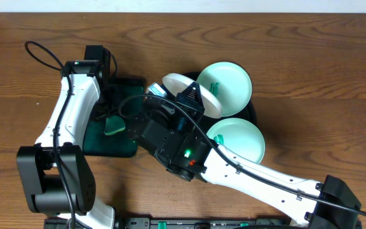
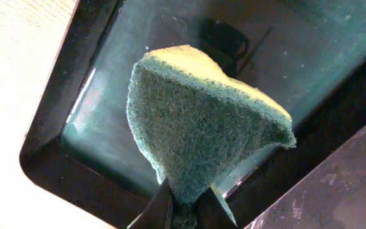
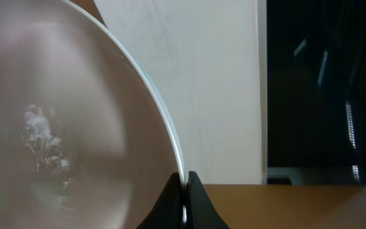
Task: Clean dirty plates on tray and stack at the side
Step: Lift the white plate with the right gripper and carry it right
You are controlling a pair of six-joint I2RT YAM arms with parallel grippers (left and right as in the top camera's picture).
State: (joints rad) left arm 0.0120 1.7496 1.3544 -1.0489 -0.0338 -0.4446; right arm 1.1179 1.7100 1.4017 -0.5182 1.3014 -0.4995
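Note:
My right gripper [image 1: 192, 97] is shut on the rim of the white plate [image 1: 176, 84] and holds it tilted on edge above the black tray [image 1: 254, 112]. In the right wrist view the white plate [image 3: 62, 127] fills the left side, with faint smears, and the fingers [image 3: 185, 191] pinch its rim. Two turquoise plates lie on the tray, one at the back [image 1: 230, 79] and one at the front [image 1: 243, 138], each with a green smear. My left gripper [image 1: 110, 117] is shut on a green sponge [image 2: 202, 121] over the dark green tray.
The rectangular dark green tray [image 1: 122, 149] lies left of the black tray, under the left gripper; its glossy floor [image 2: 297, 57] shows behind the sponge. A black cable [image 1: 40, 54] loops at the back left. Wooden table [image 1: 310, 70] lies all around.

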